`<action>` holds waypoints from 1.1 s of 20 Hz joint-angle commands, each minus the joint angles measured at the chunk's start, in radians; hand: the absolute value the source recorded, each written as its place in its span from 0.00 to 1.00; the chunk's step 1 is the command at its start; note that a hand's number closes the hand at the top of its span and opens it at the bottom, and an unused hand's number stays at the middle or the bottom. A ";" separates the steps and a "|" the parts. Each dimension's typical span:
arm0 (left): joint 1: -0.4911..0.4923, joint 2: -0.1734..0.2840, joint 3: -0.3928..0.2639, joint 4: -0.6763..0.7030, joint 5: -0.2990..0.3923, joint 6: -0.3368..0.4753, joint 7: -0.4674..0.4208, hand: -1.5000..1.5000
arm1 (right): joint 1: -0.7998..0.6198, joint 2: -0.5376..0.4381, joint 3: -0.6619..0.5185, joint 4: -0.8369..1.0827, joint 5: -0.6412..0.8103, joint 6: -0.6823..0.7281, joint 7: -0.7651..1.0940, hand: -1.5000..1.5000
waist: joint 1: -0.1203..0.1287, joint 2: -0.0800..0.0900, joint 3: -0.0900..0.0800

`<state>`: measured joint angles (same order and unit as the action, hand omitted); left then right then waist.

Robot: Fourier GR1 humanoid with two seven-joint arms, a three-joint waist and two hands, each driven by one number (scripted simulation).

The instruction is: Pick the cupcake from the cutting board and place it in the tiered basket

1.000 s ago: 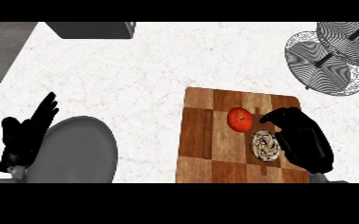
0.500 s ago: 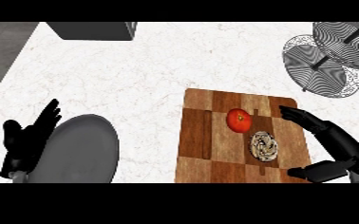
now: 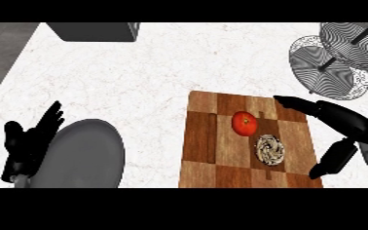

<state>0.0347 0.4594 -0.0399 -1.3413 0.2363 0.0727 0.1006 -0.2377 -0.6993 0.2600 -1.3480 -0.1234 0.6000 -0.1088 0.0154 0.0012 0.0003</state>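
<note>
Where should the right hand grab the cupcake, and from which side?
Round its sides, coming from the right: the cupcake stands upright on the cutting board, the open right hand already flanks that side, and the tomato crowds its upper left.

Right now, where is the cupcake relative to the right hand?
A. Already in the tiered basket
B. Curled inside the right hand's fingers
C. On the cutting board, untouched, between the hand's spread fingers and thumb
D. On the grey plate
C: the cupcake lies on the cutting board beside the tomato, while the right hand is open at the board's right edge, its fingers clear of it.
</note>
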 commanded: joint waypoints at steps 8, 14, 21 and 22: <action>-0.046 -0.009 0.058 0.059 -0.018 -0.055 0.013 0.50 | -0.040 0.061 0.030 -0.123 -0.027 0.152 0.331 0.00 | -0.021 -0.002 -0.001; 0.005 -0.024 0.069 -0.001 -0.050 -0.065 0.021 0.50 | -0.093 0.024 -0.061 -0.079 -0.003 0.251 0.416 0.00 | -0.015 -0.002 0.000; -0.034 -0.051 0.111 0.005 -0.072 -0.081 0.070 0.50 | -0.037 0.065 -0.137 -0.070 0.065 0.306 0.406 0.00 | -0.017 -0.002 0.000; 0.021 -0.026 0.134 -0.042 -0.064 -0.105 0.044 0.50 | -0.087 0.115 -0.102 0.027 0.144 0.302 0.349 0.00 | -0.009 -0.001 0.000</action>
<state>0.0494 0.4244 0.0609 -1.3634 0.1797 -0.0104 0.1353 -0.3209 -0.6325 0.1671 -1.3761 -0.0512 0.8785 0.2773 0.0029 -0.0005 -0.0001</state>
